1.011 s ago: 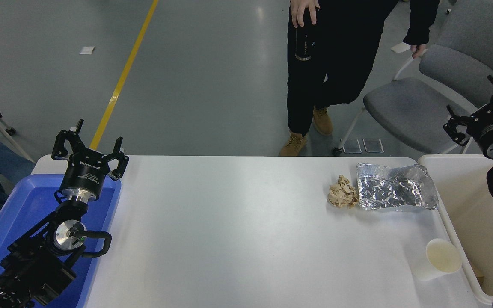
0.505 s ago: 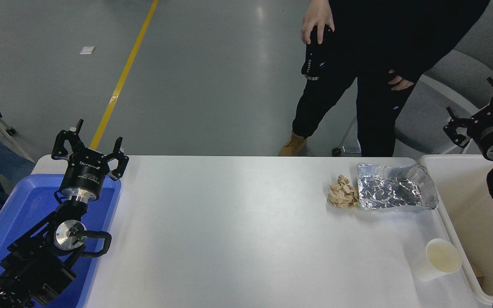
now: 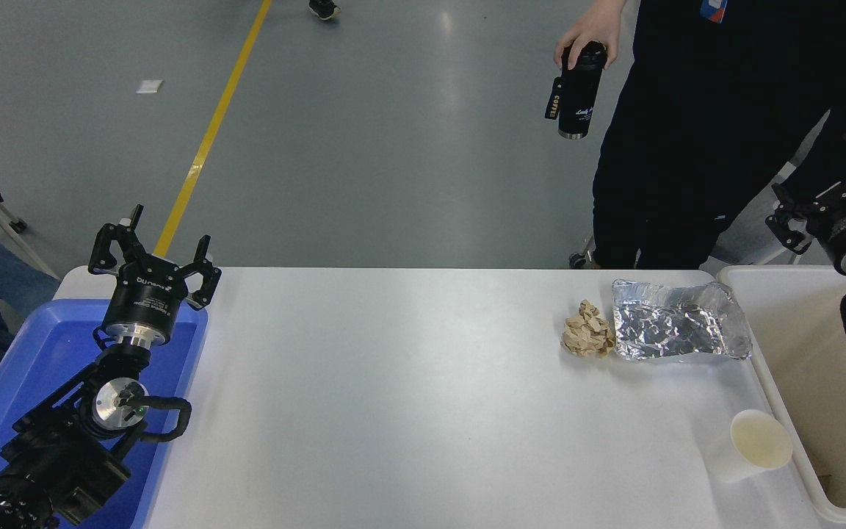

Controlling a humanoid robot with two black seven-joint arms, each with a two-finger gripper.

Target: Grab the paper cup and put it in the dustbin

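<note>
The paper cup (image 3: 755, 445) stands upright on the white table (image 3: 408, 397) near its front right corner, its cream inside facing up. It rests close to the left rim of the dustbin (image 3: 814, 353), a large cream-white bin at the table's right end. My right gripper (image 3: 825, 181) hangs open and empty above the bin's far end, well beyond the cup. At the lower left my left gripper (image 3: 153, 248) is parked open over the blue tray (image 3: 34, 353).
A tan crumpled paper wad (image 3: 587, 330) and a crumpled silver foil bag (image 3: 680, 322) lie at the table's far right, beyond the cup. A person in black (image 3: 702, 147) stands at the far side holding a black bottle (image 3: 579, 92), right behind my right gripper.
The person has stepped to the right and now stands directly behind the foil bag and my right gripper. My right gripper has drifted slightly rightward. The cup and left arm have not moved.
</note>
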